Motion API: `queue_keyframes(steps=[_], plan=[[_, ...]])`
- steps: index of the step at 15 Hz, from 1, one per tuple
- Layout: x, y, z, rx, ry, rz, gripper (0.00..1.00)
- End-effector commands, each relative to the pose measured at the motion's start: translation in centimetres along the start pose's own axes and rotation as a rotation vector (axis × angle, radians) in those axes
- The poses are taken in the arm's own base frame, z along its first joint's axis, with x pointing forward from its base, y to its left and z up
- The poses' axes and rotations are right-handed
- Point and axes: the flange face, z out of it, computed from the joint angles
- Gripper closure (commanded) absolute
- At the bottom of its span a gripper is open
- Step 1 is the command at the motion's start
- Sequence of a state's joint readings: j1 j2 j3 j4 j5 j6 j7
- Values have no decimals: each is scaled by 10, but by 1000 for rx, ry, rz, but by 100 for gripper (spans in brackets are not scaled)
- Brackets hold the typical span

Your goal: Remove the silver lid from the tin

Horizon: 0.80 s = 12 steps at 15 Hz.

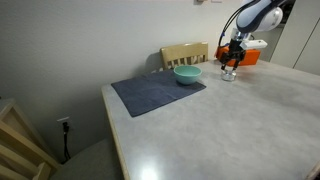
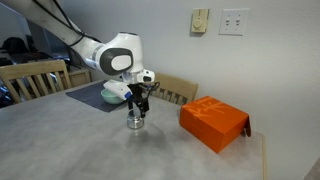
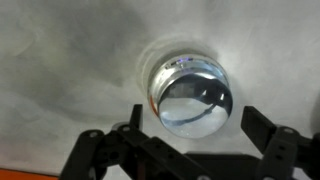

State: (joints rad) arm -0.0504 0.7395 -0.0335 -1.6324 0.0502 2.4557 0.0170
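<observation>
The lid lies flat on the tin, shiny face up and axis upright; being round, it has no long side. In both exterior views the two blur into one silver speck. The tin stands on the bench near the bowl, off its mat. The arm comes down from above with the claw pointing straight down over the tin, spread wide and holding nothing.
</observation>
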Motion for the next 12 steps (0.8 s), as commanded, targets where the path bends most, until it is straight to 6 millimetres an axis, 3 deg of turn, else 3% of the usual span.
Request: queue_keyframes(steps=[1,8,10,12], plan=[[1,1,1,6,-16,40,0],[-1,2,0,-7,-39,103,3],[-1,3,0,-6,-47,112,15],[-2,3,0,-8,-53,115,39]])
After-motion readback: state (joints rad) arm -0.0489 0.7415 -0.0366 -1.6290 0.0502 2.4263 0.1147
